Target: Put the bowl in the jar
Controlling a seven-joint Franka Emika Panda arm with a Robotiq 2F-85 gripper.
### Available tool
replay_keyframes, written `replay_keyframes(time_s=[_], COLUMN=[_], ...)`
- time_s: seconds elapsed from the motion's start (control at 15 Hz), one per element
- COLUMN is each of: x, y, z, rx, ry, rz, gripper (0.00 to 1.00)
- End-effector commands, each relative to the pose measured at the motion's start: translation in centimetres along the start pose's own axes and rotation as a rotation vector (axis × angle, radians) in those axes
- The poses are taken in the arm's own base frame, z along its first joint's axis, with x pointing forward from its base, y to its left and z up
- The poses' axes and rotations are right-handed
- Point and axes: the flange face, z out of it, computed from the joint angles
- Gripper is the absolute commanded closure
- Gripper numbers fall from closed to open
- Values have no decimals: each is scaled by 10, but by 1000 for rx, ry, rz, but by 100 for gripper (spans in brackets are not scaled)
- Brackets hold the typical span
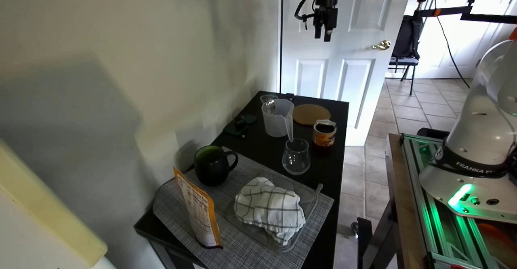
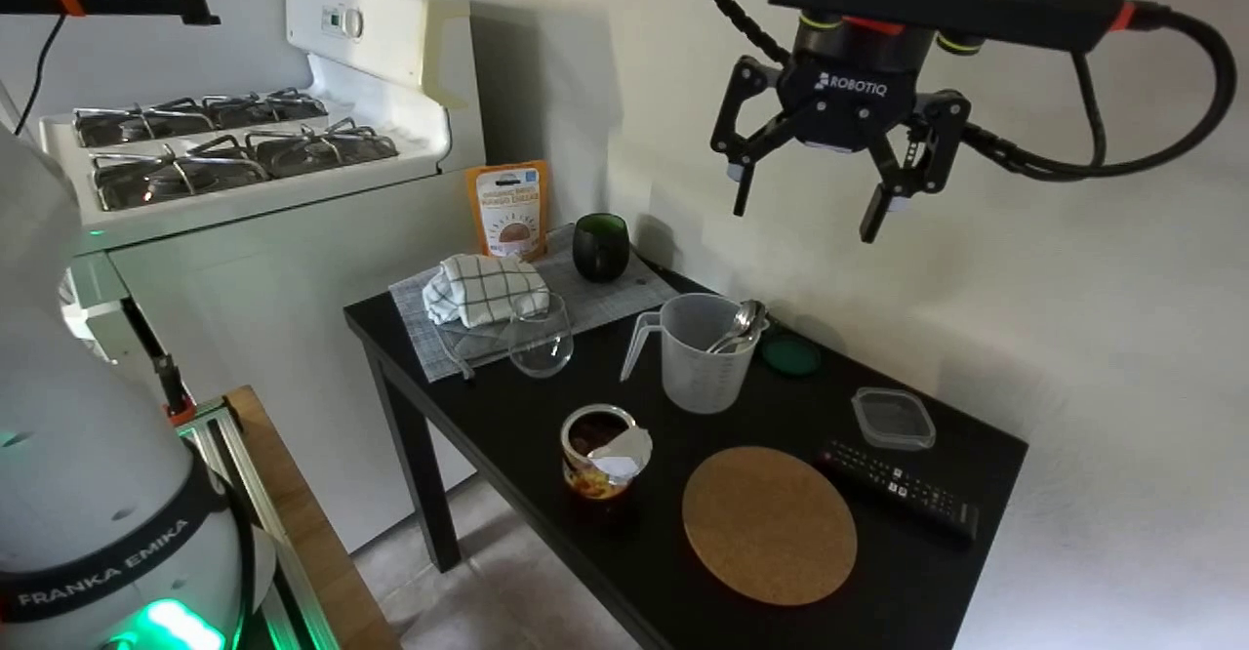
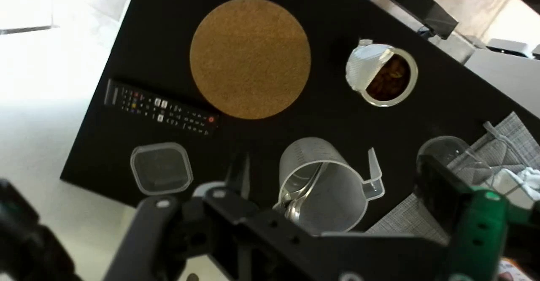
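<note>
End effector point(image 2: 802, 224): black, white lettering, upper right of an exterior view.
Counter point(image 2: 907, 591): black.
Towel point(image 1: 270, 210): white with a grey windowpane check, lower centre of an exterior view.
Place mat point(image 1: 169, 204): flecked grey weave.
Mug point(image 1: 212, 170): black outside, green within.
Pouch point(image 2: 509, 213): orange, with a white panel.
Round board point(image 3: 251, 57): speckled tan, top centre of the wrist view.
Remote point(image 3: 162, 110): black, keys dotted white, red and yellow, left of that view.
Jug point(image 2: 703, 372): translucent white.
Can point(image 1: 324, 137): orange label, silver lid.
</note>
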Motion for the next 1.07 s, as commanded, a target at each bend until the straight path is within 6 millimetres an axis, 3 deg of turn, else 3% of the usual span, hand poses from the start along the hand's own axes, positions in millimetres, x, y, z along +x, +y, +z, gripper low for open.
replay_keyframes(time_s=[0.0,0.13,0.33,0.53,0.6,0.67,0.8,1.0], x=[25,42,63,70,69,67,66,69], y=[37,56,80,91,92,81,86,84], z=[25,52,111,156,163,154,167,158], rx=[-23,-5,92,199,246,188,207,195], ry=[74,157,263,341,350,299,297,302], rz=[-187,-273,-396,-502,-533,-480,-483,-487], gripper=[0,0,0,0,0,0,0,0])
